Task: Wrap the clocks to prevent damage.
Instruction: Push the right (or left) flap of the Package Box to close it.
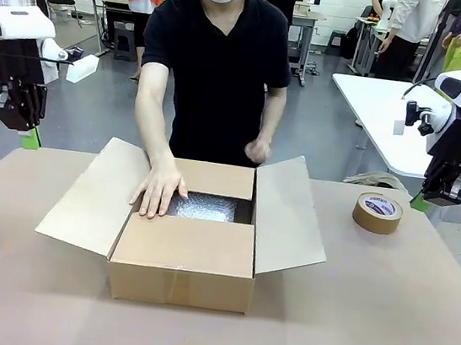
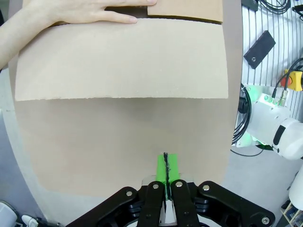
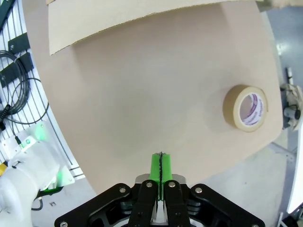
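An open cardboard box stands in the middle of the table, its near flap folded over. Silvery bubble wrap shows inside; any clocks are hidden. A person's hand rests flat on the box's left inner edge, also seen as a hand at the top of the left wrist view. My left gripper hangs shut above the table's left edge, green pads pressed together. My right gripper hangs shut at the right edge, pads together, holding nothing.
A roll of brown tape lies on the table right of the box, also seen as the tape roll in the right wrist view. The box's side flaps spread outward. A white table stands behind at right.
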{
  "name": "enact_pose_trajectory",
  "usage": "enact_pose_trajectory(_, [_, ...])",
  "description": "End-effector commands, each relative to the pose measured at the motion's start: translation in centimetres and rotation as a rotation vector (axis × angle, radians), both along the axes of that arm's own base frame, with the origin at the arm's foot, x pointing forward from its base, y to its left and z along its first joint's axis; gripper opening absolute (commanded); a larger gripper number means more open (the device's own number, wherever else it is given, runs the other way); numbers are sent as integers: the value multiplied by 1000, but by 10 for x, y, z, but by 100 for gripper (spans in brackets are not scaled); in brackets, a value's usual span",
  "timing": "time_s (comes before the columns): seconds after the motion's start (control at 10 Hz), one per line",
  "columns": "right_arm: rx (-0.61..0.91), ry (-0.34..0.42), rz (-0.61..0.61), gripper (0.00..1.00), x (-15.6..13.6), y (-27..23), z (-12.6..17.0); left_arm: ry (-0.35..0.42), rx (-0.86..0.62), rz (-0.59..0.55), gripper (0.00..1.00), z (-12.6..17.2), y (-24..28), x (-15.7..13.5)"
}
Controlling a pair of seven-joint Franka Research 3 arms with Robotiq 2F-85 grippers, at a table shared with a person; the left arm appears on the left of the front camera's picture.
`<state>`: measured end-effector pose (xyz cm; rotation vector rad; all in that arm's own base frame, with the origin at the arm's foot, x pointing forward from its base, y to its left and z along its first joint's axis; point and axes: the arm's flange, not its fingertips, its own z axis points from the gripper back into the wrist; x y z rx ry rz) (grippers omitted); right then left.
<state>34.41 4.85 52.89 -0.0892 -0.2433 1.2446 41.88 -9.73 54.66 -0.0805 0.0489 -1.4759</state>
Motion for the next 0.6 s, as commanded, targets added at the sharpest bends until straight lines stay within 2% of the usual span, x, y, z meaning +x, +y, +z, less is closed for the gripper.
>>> enact_pose_trajectory(0.0, [3,0,-10,1,0,0,0,-8,-3,16,0,1,-1,-2])
enact_pose_trajectory(0.5, [3,0,-10,1,0,0,0,-8,-3,16,0,1,-1,-2])
